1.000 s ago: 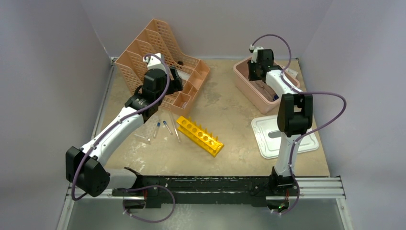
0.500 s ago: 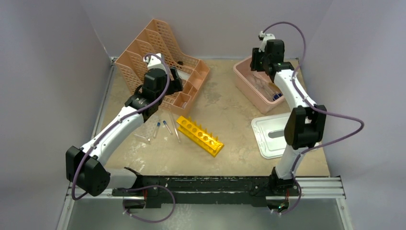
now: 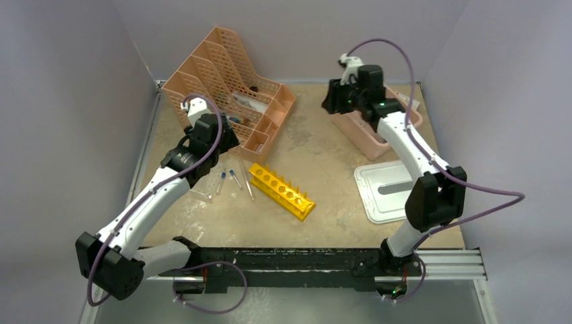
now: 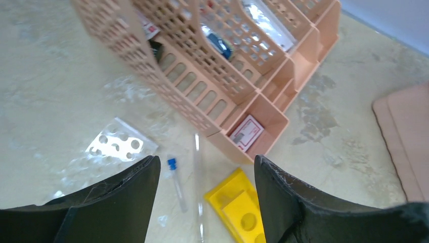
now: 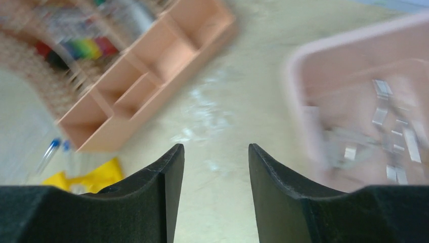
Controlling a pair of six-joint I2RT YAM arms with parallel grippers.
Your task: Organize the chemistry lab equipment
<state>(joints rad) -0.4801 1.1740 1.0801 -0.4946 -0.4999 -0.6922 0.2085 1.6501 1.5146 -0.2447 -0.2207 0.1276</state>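
Table (image 3: 324, 158): beige, stained surface.

Yellow plastic test-tube rack (image 3: 281, 192), one row of round holes: lies near the middle of the table, set diagonally, holes up, none filled. Two thin blue-capped clear tubes (image 3: 220, 182) lie flat on the table left of the rack, toward the left edge. A long clear tube (image 3: 248, 185) lies between them and the rack, just beside the rack's far end. A clear plastic sheet (image 4: 120, 146) punched with round holes lies flat nearer the left edge.

Peach mesh desk organizer (image 3: 229, 94) stands at the far left corner. A small blue piece (image 4: 221, 45) shows through the mesh in one slot.

Pink tub (image 3: 367, 138) sits at the far right corner. The right wrist view shows silvery metal pieces (image 5: 384, 126) inside it, too blurred to identify. White lid (image 3: 398, 192) lies flat by the right edge, nearer than the tub and apart from it.

Left tool (image 3: 226, 137): hovers over the table beside the near end of the organizer, above the tubes. Jaws spread wide, nothing between them; the left wrist view frames one blue-capped tube, the long tube and the rack's end below the gap.

Right tool (image 3: 333, 101): above the tub's left rim, pointing toward the table's centre. Jaws part-way apart and empty.
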